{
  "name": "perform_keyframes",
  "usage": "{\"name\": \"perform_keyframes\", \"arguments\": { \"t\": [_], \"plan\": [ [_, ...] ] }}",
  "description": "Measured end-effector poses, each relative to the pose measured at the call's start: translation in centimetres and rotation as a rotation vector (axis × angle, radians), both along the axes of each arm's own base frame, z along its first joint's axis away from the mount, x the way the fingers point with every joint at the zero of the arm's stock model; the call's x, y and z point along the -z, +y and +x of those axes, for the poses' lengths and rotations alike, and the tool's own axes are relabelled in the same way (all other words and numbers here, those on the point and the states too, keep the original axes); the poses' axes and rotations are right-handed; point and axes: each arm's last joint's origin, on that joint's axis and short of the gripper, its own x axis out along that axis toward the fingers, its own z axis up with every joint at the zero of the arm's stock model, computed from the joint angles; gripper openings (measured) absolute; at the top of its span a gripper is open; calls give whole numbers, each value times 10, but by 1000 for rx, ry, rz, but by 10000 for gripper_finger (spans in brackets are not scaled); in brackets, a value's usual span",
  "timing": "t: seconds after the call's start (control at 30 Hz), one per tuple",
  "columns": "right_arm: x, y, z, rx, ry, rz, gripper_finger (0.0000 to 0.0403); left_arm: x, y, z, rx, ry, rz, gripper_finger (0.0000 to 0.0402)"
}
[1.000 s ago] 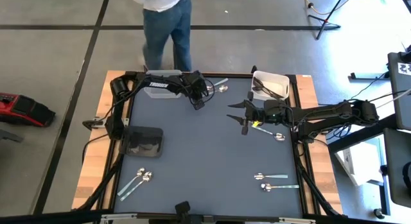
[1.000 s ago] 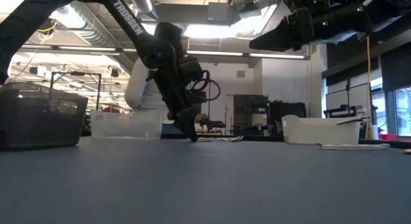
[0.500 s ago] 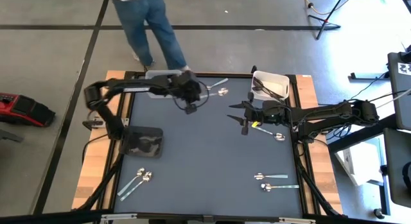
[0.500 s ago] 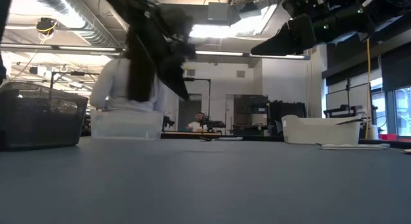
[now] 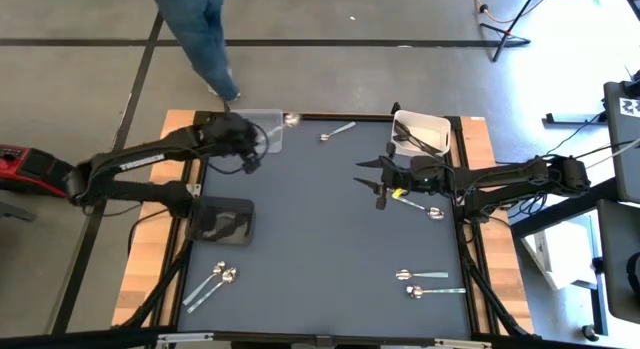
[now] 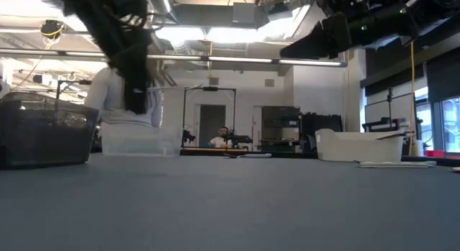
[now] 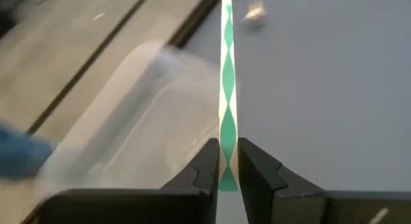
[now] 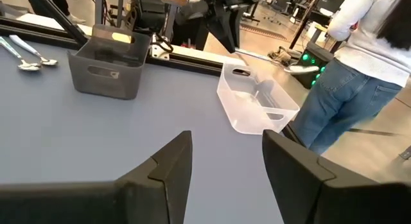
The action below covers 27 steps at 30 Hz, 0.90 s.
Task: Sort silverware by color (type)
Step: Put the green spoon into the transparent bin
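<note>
high view: left gripper (image 5: 252, 157) at 11 o'clock, over clear bin (image 5: 262, 129); other spoons lie loose around mat.
left wrist view: fingers (image 7: 207, 165) clamped on green-patterned spoon handle (image 7: 227, 89).
right wrist view: right gripper (image 8: 226, 165) at 2 o'clock, spread apart, empty.
risk: thin handle pivots, spoon drops outside bin.
</note>
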Motion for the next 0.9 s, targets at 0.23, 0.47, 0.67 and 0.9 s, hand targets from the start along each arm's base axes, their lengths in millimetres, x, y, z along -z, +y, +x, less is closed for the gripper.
{"name": "perform_keyframes", "arguments": {
  "t": [0.23,0.47,0.67,0.9],
  "plan": [
    [0,0,0,0,-3,0,179,12,13,-28,-201,99,-3,38],
    [0,0,0,0,-2,0,179,40,40,-28,-223,188,-63,39],
    [0,0,0,0,-1,0,179,59,54,-23,-199,251,-119,39],
    [0,0,0,0,1,0,179,65,57,-21,-207,283,-131,59]
  ]
}}
